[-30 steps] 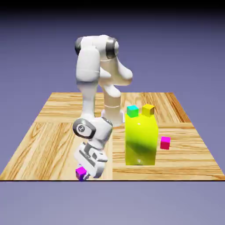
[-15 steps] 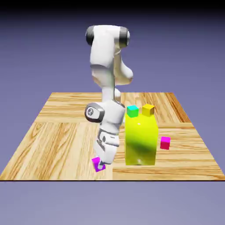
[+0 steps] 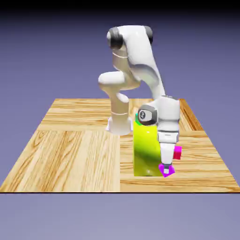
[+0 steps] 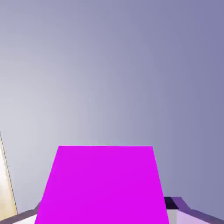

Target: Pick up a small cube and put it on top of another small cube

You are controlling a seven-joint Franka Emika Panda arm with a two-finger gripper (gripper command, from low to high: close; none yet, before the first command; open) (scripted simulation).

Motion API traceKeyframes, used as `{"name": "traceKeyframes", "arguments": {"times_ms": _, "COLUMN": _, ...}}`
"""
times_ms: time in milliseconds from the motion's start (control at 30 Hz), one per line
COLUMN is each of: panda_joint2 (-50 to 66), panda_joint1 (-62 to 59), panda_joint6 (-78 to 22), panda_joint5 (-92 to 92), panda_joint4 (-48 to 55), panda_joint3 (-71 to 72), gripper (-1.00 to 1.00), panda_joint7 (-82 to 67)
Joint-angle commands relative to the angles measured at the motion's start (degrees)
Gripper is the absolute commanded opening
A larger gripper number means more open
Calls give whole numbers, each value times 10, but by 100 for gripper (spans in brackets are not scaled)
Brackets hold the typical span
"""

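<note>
My gripper (image 3: 166,169) is shut on the small purple-magenta cube (image 3: 167,170), holding it well above the table near the front edge, at the exterior view's right. The same cube (image 4: 103,186) fills the lower middle of the hand view, between the fingertips (image 4: 181,209), with only blue-violet backdrop above it. The other small cube, hot-pink (image 3: 177,153), sits on the table just behind and slightly right of the held cube, partly hidden by my hand.
A tall yellow-green block (image 3: 146,150) stands right beside my hand on its left in the exterior view. The arm hides whatever lies behind the block. The wooden table (image 3: 70,150) ends close in front of the gripper; a sliver of wood (image 4: 5,183) shows at the hand view's left.
The arm has swung from the exterior view's left across the front of the yellow-green block to its right side, carrying the purple-magenta cube with it.
</note>
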Motion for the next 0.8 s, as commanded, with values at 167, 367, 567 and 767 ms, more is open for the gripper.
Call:
{"name": "traceKeyframes", "arguments": {"times_ms": 167, "panda_joint2": -10, "panda_joint1": -34, "panda_joint6": -92, "panda_joint5": -42, "panda_joint4": -34, "panda_joint3": 125, "gripper": -100, "panda_joint7": 9}}
{"name": "traceKeyframes", "arguments": {"times_ms": 367, "panda_joint2": -20, "panda_joint1": -68, "panda_joint6": -184, "panda_joint5": -84, "panda_joint4": -67, "panda_joint3": 249, "gripper": -100, "panda_joint7": 17}}
{"name": "traceKeyframes", "arguments": {"times_ms": 567, "panda_joint2": -30, "panda_joint1": -102, "panda_joint6": -277, "panda_joint5": -126, "panda_joint4": -101, "panda_joint3": 374, "gripper": -100, "panda_joint7": 26}}
{"name": "traceKeyframes", "arguments": {"times_ms": 767, "panda_joint2": -40, "panda_joint1": -137, "panda_joint6": -369, "panda_joint5": -168, "panda_joint4": -135, "panda_joint3": 498, "gripper": -100, "panda_joint7": 35}}
